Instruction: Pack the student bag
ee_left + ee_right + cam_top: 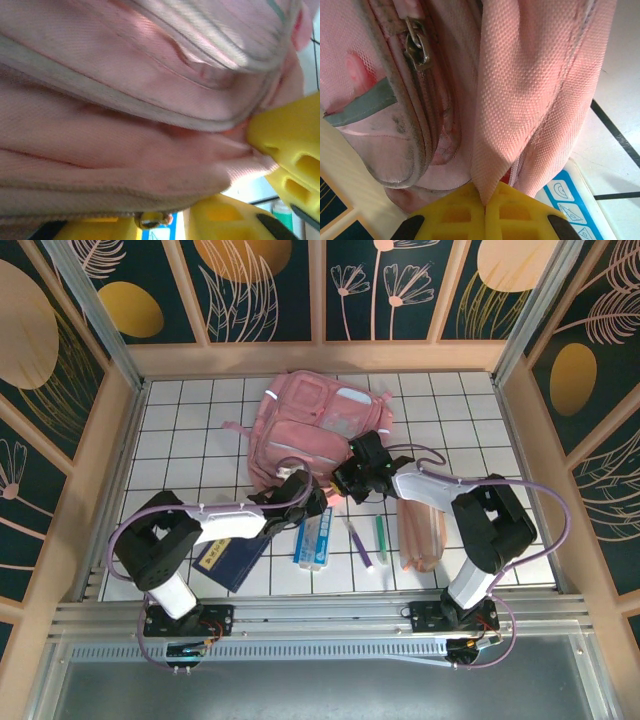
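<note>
The pink student bag [320,425] lies at the back middle of the white tiled table. My right gripper [348,478] is at the bag's near edge. In the right wrist view its yellow jaws [485,202] are shut on a fold of the bag's pink fabric [520,100], beside a zipper pull [417,47]. My left gripper [308,495] is just left of it at the same edge. In the left wrist view bag fabric [125,125] hangs over my left gripper [159,222], whose jaws stand close around a small metal zipper pull [152,219]. The right gripper's yellow fingers [290,150] press in from the right.
On the near tiles lie a navy booklet [232,558], a white and blue geometry box [313,540], a purple pen [358,545], a green pen [381,537] and a peach pouch [422,535]. Wooden walls [110,460] enclose the table.
</note>
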